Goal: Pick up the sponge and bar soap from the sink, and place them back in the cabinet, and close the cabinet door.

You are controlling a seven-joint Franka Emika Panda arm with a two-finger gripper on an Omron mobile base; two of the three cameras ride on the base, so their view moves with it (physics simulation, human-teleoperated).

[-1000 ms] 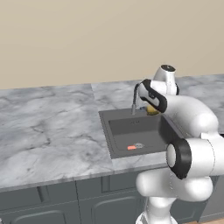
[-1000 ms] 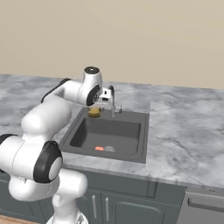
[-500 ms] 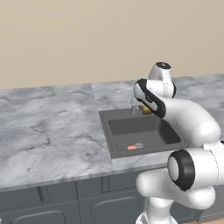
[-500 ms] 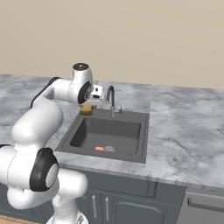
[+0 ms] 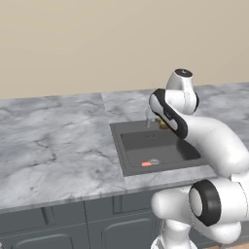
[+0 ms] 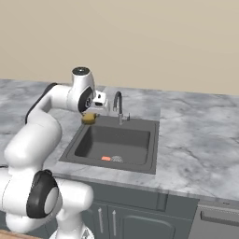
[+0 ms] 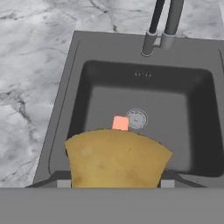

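In the right base view, the gripper [image 6: 89, 114] sits left of centre, closed around the sponge [image 6: 88, 118], above the sink's [image 6: 151, 140] upper-left corner. The soap [image 6: 106, 158] lies on the basin floor at mid-frame, beside the drain [image 6: 116, 159]. The faucet [image 6: 118, 103] stands just right of the gripper.

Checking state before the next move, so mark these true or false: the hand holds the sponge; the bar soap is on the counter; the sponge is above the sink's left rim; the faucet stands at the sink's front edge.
1. The hand holds the sponge: true.
2. The bar soap is on the counter: false, it lies in the sink beside the drain.
3. The sponge is above the sink's left rim: true.
4. The faucet stands at the front edge: false, it is at the back edge.
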